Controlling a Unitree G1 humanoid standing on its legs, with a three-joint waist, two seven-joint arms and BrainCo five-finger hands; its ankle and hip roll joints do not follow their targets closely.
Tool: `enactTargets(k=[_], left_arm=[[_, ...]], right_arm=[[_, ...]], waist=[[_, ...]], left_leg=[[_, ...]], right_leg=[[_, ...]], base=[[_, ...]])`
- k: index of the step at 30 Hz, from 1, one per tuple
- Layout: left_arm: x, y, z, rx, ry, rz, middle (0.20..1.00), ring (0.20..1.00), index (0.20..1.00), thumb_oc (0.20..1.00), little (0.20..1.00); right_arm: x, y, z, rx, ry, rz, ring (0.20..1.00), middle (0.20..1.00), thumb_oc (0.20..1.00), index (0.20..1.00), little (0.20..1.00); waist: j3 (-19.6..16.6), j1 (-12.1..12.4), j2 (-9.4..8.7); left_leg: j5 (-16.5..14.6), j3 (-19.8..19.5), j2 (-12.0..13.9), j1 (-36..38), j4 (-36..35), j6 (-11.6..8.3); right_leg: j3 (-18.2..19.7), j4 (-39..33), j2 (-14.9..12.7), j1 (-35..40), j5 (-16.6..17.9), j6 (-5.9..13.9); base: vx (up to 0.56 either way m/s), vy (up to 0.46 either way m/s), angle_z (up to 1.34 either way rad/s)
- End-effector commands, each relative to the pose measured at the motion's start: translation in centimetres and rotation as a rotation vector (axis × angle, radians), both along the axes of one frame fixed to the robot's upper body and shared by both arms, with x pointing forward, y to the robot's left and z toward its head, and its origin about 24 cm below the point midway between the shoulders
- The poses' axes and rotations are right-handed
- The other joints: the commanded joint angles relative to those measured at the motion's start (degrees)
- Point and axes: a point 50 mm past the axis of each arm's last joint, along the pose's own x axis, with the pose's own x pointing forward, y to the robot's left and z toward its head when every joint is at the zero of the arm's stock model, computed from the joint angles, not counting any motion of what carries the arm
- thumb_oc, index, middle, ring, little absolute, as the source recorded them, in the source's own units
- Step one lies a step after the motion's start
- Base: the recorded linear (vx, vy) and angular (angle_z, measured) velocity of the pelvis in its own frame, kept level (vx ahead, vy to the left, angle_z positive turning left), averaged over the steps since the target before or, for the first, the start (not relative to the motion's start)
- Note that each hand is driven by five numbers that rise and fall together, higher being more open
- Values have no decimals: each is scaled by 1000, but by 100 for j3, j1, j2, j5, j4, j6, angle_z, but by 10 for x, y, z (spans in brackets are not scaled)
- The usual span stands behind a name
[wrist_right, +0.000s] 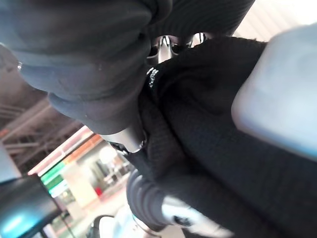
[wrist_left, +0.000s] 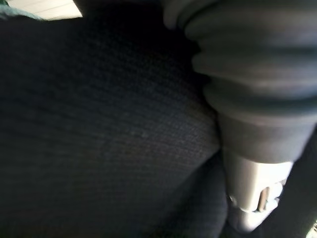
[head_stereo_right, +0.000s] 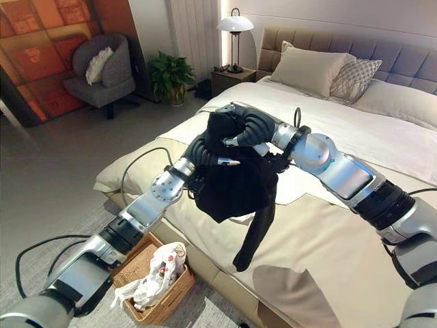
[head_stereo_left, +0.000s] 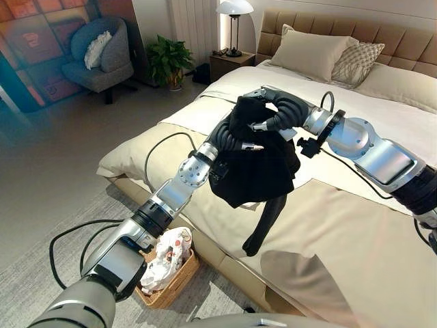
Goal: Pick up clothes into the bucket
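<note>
A black garment (head_stereo_left: pixel 263 174) hangs in the air above the bed's near edge, one sleeve (head_stereo_left: pixel 258 232) dangling toward the mattress. My left hand (head_stereo_left: pixel 232 139) reaches up from the lower left and is open at the cloth's left side, which covers most of its fingers. From the right, my right hand (head_stereo_left: pixel 283 109) curls over the bunched top of the garment (head_stereo_right: pixel 222 126). In the right wrist view its fingers (wrist_right: pixel 168 47) sink into the black cloth (wrist_right: pixel 208 129). A wicker basket (head_stereo_left: pixel 174 283) stands on the floor beside the bed, below my left arm, holding white patterned clothes (head_stereo_left: pixel 167 256).
The beige bed (head_stereo_left: pixel 341 246) fills the right side, with pillows (head_stereo_left: pixel 311 51) at the headboard. A nightstand with a lamp (head_stereo_left: pixel 233 27), a potted plant (head_stereo_left: pixel 167 61) and a grey armchair (head_stereo_left: pixel 102 58) stand at the far wall. Open floor lies to the left.
</note>
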Motion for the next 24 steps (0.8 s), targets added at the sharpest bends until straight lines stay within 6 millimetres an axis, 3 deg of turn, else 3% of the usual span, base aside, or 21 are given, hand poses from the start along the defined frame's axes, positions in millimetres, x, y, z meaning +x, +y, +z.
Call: enactTargets(k=[1, 3, 4, 5, 11, 14, 17, 18, 24], left_arm=[[1, -49, 7, 114, -27, -150, 200, 200, 200, 200, 200], [-3, -48, 9, 55, -6, -179, 200, 200, 200, 200, 200], [-4, -47, 9, 35, 5, -183, 200, 200, 200, 200, 200], [-4, -46, 9, 23, 10, -186, 200, 200, 200, 200, 200], [-4, -29, 13, -16, 6, -155, 200, 200, 200, 200, 200], [0, -10, 13, -35, 6, -99, 200, 200, 200, 200, 200], [3, 23, 6, -68, 26, 8, 200, 200, 200, 200, 200], [3, 23, 6, -67, 28, 8, 200, 200, 200, 200, 200], [-4, 112, -16, -76, 74, 286, 200, 200, 200, 200, 200]], right_arm=[[-51, 49, 75, 337, -262, 383, 200, 200, 200, 200, 200], [-48, 47, 73, 338, -256, 363, 200, 200, 200, 200, 200], [-46, 45, 71, 330, -256, 347, 492, 492, 492, 492, 492], [-44, 43, 70, 331, -257, 327, 1000, 1000, 1000, 1000, 1000], [-34, 26, 60, 356, -242, 226, 1000, 1000, 1000, 1000, 1000], [-30, 14, 54, 380, -230, 175, 1000, 1000, 1000, 1000, 1000], [-29, -7, 44, 427, -210, 98, 1000, 1000, 1000, 1000, 1000], [-29, -7, 44, 427, -208, 98, 1000, 1000, 1000, 1000, 1000], [-25, -55, 13, 521, -139, -108, 1000, 1000, 1000, 1000, 1000]], waist=[[-224, 31, -297], [-227, 39, -292], [-229, 42, -291], [-229, 46, -288], [-212, 68, -278], [-206, 94, -270], [-186, 120, -278], [-188, 124, -273], [-136, 203, -270]], left_leg=[[-485, 67, 9, 147, 118, 16], [-485, 66, 8, 144, 114, 18], [-486, 60, 10, 140, 116, 19], [-486, 57, 8, 139, 116, 20], [-498, 13, -7, 129, 135, 32], [-558, 6, -5, 162, 139, 33], [-531, -13, -30, 124, 169, 53], [-578, -14, -17, 175, 149, 46], [-634, -3, -20, 173, 196, 67]], right_leg=[[-173, 317, -577, 52, -207, 623], [-171, 317, -584, 50, -200, 623], [-169, 323, -588, 45, -201, 621], [-177, 323, -590, 46, -201, 620], [-216, 332, -607, 62, -210, 617], [-236, 329, -606, 106, -260, 626], [-246, 342, -626, 85, -231, 623], [-245, 333, -611, 131, -274, 630], [-235, 325, -631, 145, -276, 637]], base=[[4, 9, -9], [6, 8, -7], [9, 8, -6], [7, 5, -4], [2, 1, -1], [31, 5, 1], [15, 2, 0], [0, 0, 0], [7, 0, 0]])
